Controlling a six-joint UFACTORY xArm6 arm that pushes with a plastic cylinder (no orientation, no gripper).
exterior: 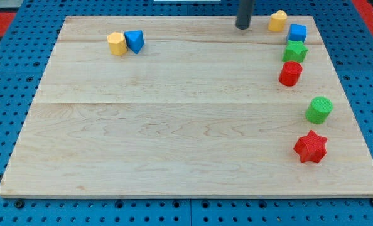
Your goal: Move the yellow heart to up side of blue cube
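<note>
The yellow heart lies at the view's top right of the wooden board, just up and left of the blue cube; the two look close or touching. My tip stands on the board to the left of the yellow heart, with a gap between them. The rod runs up out of the view's top.
A green star and a red cylinder sit below the blue cube. A green cylinder and a red star lie lower right. A yellow block and a blue triangular block touch at top left.
</note>
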